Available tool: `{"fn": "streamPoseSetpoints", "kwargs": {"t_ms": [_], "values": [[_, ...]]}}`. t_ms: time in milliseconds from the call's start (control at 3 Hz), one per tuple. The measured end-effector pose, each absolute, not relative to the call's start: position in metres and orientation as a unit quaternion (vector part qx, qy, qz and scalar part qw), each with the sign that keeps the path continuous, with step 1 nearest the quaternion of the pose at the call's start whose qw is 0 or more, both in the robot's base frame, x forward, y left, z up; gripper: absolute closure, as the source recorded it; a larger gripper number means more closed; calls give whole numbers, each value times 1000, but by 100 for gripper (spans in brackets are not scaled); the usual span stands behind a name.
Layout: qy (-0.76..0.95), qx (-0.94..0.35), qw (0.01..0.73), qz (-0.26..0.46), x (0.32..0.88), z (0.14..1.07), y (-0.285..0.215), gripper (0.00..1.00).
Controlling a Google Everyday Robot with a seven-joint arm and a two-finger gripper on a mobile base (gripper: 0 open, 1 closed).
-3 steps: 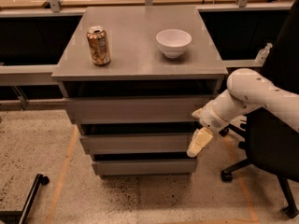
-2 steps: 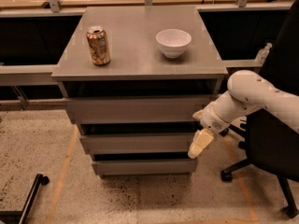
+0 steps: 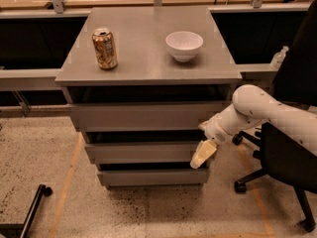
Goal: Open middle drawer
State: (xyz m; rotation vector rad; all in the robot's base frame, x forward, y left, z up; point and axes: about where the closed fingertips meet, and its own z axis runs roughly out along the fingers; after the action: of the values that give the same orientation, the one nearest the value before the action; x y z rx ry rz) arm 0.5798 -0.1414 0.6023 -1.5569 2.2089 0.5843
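The grey drawer unit has three stacked handleless fronts. The middle drawer is the second front, seen below the larger top drawer front and above the bottom drawer front. My white arm comes in from the right. My gripper, with cream-coloured fingers pointing down and left, is at the right end of the middle drawer's front, close to or touching it.
A gold soda can and a white bowl stand on the unit's top. A black office chair stands at the right, behind my arm. A black bar with a wheel lies on the speckled floor at lower left.
The gripper has shifted very slightly; the drawers look unchanged.
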Motion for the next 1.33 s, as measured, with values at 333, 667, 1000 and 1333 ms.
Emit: {"fn": "streamPoseSetpoints", "kwargs": {"t_ms": [333, 667, 1000, 1333], "values": [[789, -542, 188, 220, 593, 577, -136, 0], [794, -534, 170, 234, 604, 543, -129, 0], [800, -524, 158, 244, 615, 514, -125, 0], [806, -513, 152, 254, 625, 489, -125, 0]]}}
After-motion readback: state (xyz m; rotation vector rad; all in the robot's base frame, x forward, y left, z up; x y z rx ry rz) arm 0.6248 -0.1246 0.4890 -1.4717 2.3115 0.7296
